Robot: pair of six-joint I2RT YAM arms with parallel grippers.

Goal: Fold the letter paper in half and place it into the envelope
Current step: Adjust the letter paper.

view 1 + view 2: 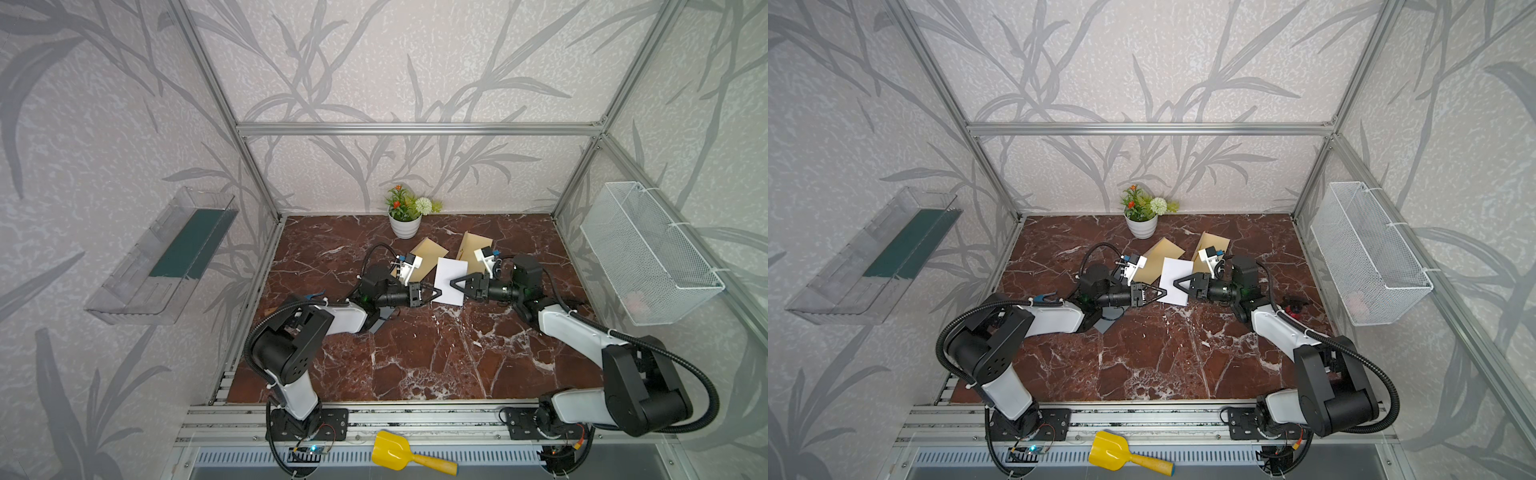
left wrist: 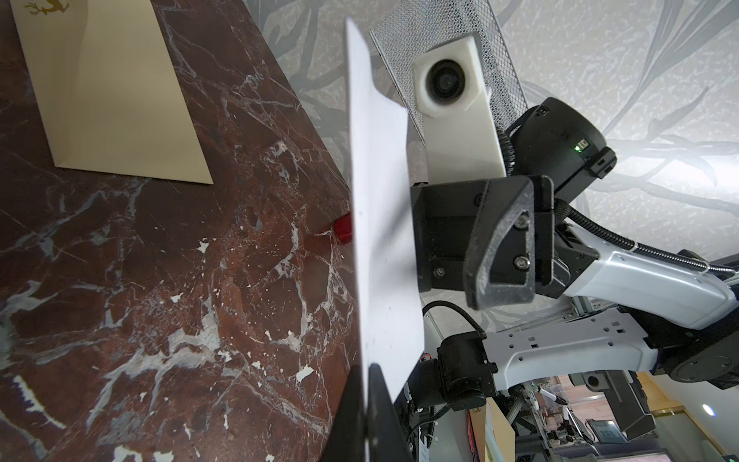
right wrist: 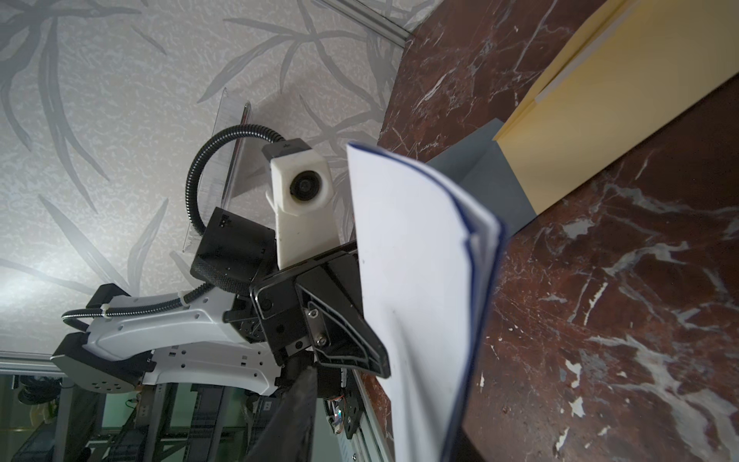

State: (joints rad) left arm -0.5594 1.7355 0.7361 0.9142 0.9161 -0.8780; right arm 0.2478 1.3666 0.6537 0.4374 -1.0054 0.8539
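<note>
Toward the far edge of the bench, about midway across it, the letter paper is held up off the marble. It is already doubled over, and the right wrist view shows its two layers. The left gripper is pressed together on the sheet's near left corner. The right gripper meets the sheet's right edge from the opposite side; whether it pinches the paper or stands spread I cannot tell. Behind the paper a flat envelope lies on the bench, and a second envelope lies just to its right. A flower pot sits at the far edge.
</note>
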